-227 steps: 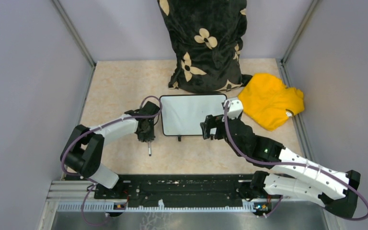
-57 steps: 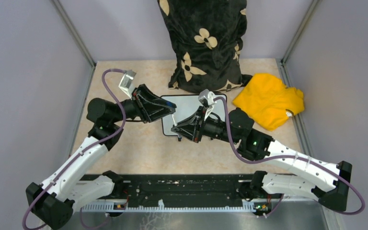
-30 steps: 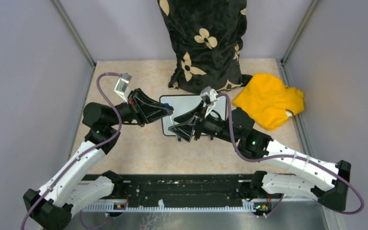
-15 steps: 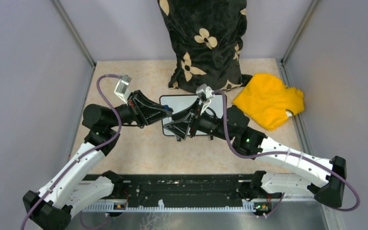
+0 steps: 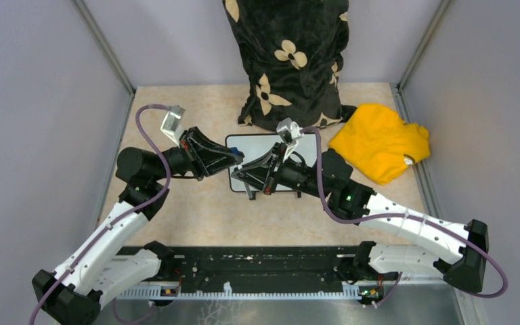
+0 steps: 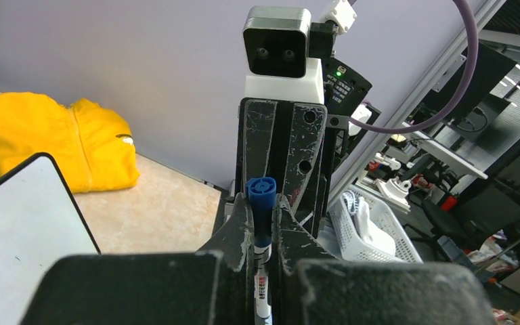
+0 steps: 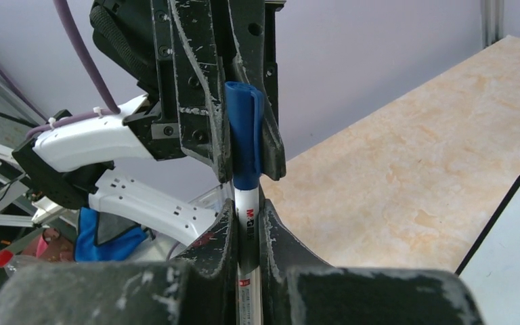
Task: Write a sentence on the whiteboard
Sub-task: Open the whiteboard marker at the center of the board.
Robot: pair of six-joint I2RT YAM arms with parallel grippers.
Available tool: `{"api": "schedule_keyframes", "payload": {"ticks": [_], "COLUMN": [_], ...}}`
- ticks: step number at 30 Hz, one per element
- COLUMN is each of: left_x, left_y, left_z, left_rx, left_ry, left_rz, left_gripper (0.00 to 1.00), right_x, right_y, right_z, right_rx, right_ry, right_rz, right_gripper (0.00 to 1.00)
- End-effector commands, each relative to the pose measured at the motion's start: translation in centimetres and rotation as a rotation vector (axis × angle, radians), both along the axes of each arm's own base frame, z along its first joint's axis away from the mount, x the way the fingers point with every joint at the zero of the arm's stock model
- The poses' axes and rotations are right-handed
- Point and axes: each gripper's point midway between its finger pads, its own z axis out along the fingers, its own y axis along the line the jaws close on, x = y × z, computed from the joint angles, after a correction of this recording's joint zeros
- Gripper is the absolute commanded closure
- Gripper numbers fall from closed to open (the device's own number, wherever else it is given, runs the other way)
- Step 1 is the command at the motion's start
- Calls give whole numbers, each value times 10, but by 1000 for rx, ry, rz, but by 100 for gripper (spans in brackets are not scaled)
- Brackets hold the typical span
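Beige marbled table (image 5: 176, 115) between grey walls. From above, the whiteboard (image 5: 261, 144) lies flat mid-table with its long axis left to right. The parts I can see are blank, with no sentence on them yet. The left gripper (image 5: 235, 160) and right gripper (image 5: 245, 174) meet tip to tip over the whiteboard's left end, neither arm nearer than the other. What sits between them is too small to make out from up here. A yellow cloth (image 5: 379, 141) lies off the whiteboard's right end, and a black flowered bag (image 5: 288, 61) stands just behind it.

From the left wrist, the left fingers (image 6: 240, 229) are pinched tight on a marker (image 6: 261, 203), whose round blue end points up. The red-and-black label on the barrel is not legible.

From the right wrist, the right fingers (image 7: 221, 237) are clamped on the white barrel, printed "M·G". The blue cap (image 7: 245, 135) beyond them sits between the left fingers. The marker's long axis runs upright between the grippers above the whiteboard's left edge, so I'd judge the cap comes off with a straight pull upward along that line.
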Motion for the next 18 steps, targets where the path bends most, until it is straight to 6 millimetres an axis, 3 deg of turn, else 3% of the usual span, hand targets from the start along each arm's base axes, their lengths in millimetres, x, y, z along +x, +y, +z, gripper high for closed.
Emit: {"api": "schedule_keyframes", "payload": {"ticks": [1,9,18], "left_x": [-8,-1,10], "left_y": [7,16,23], "left_z": [22,49,55], "left_rx": [-72,-154,-184], "left_ry": [-38,-40,-28], "left_rz": [10,90,177], "left_gripper": [100,100,100], "right_x": [-2,-5,-7], "right_y": [-7,-18,-21], "right_z": [25,7,2], "right_rx": [68,38,36], "right_ry": [-31,-9,0], "right_rz": [-2,-22,-24], "right_gripper": [100,100,100]}}
